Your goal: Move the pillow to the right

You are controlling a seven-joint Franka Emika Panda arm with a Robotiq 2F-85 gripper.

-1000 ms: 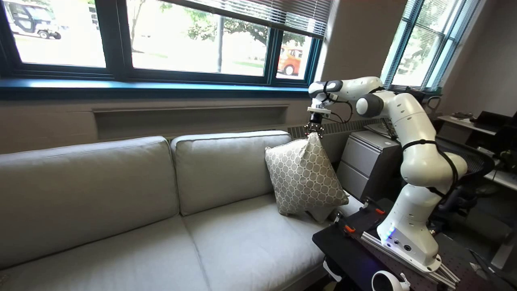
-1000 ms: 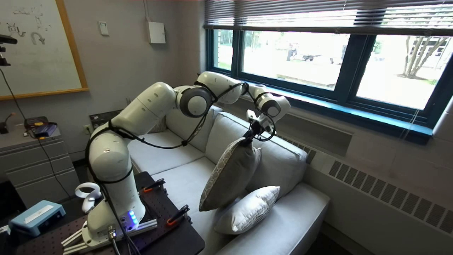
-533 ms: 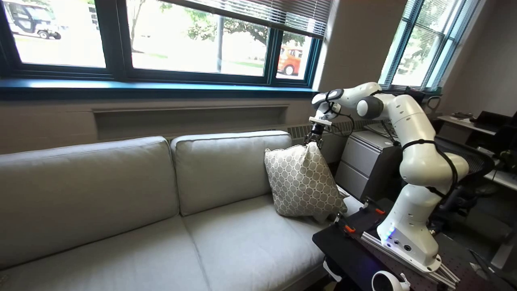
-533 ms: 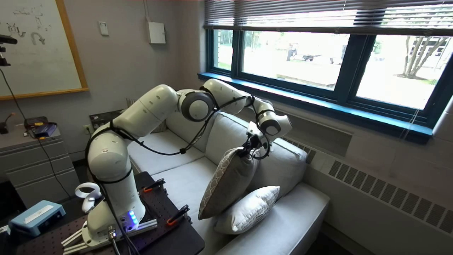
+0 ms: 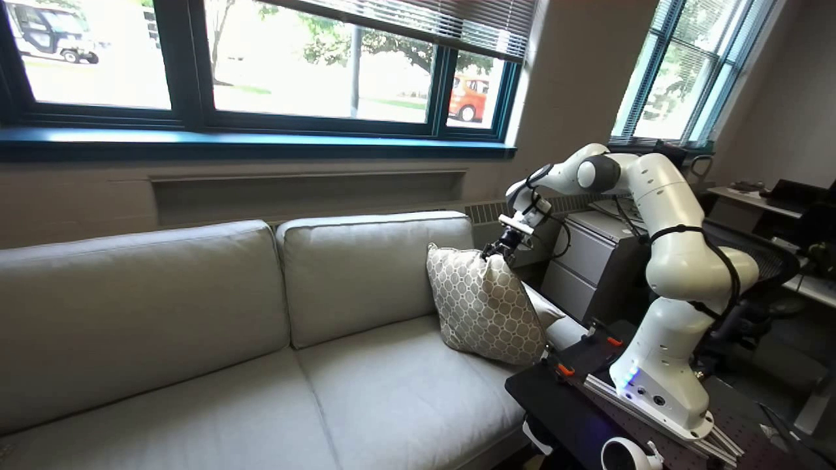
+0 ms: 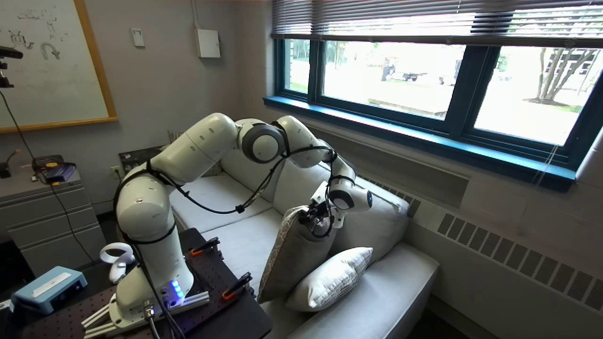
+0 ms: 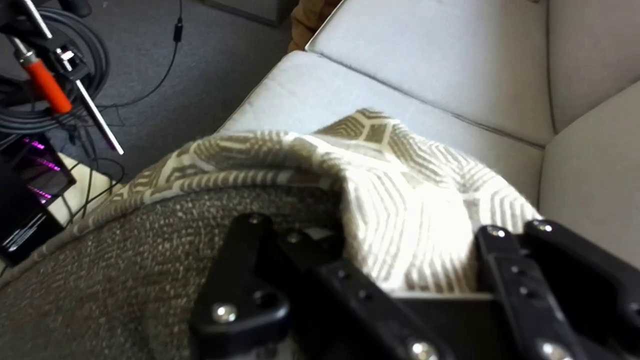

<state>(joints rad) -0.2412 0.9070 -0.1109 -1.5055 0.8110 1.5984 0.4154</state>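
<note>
The large pillow (image 5: 483,307) with the beige-and-white lattice pattern stands tilted at the armrest end of the sofa. In an exterior view (image 6: 289,256) its plain dark back shows, leaning over the smaller white pillow. My gripper (image 5: 499,252) is at its top edge in both exterior views (image 6: 310,217). In the wrist view the gripper's fingers (image 7: 395,237) are shut with a thin fold of the patterned cloth (image 7: 410,215) between them, reaching back to the palm. The fingertips are hidden by the cloth, but the gripper appears shut on the pillow.
The smaller white pillow (image 6: 332,280) lies against the sofa's armrest (image 6: 400,278). The backrest cushion (image 5: 372,274) is behind the large pillow. The black robot table (image 5: 562,405), with orange-tipped clamps (image 6: 235,287), stands close to the pillow's lower corner.
My gripper has moved down and tilted, bringing the pillow's top edge lower. The pillow's lower part has swung toward the robot table and now leans more. More of the white pillow shows.
</note>
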